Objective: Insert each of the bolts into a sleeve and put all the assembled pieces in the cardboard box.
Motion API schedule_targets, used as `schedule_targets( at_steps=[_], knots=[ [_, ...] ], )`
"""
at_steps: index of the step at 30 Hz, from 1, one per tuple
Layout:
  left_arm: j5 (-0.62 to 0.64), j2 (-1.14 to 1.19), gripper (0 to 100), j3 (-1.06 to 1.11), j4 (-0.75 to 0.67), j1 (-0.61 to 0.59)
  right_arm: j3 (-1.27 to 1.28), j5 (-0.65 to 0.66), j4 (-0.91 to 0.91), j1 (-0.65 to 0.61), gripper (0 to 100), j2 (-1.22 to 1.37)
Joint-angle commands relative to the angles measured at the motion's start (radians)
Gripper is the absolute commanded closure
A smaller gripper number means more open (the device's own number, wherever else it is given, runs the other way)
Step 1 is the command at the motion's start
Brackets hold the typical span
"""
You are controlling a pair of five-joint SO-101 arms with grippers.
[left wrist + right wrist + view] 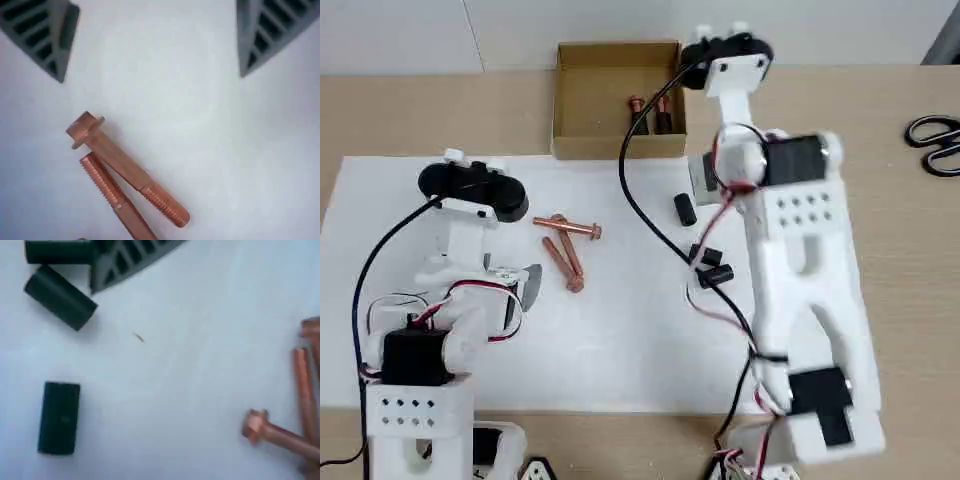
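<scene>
Three copper bolts [565,229] lie loose on the white sheet [620,340] left of centre, two of them touching [127,170], just right of the left gripper [518,282], whose claw hangs spread wide above the sheet. Three black sleeves [684,209] lie further right, beside the right arm; the right gripper [701,182] sits near the farthest sleeve, its claw's state impossible to tell. Two assembled pieces [636,112] lie in the cardboard box [590,100] at the far edge. Scissors [935,140] rest far right on the table [900,250]
</scene>
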Motion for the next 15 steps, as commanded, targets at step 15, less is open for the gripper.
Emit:
schedule_targets(
  at_steps=[15],
  knots=[
    [-0.003, -0.018, 79, -0.004, 0.005, -0.005, -0.439, 0.011, -0.053, -0.061, 75.1, 0.634]
  ],
)
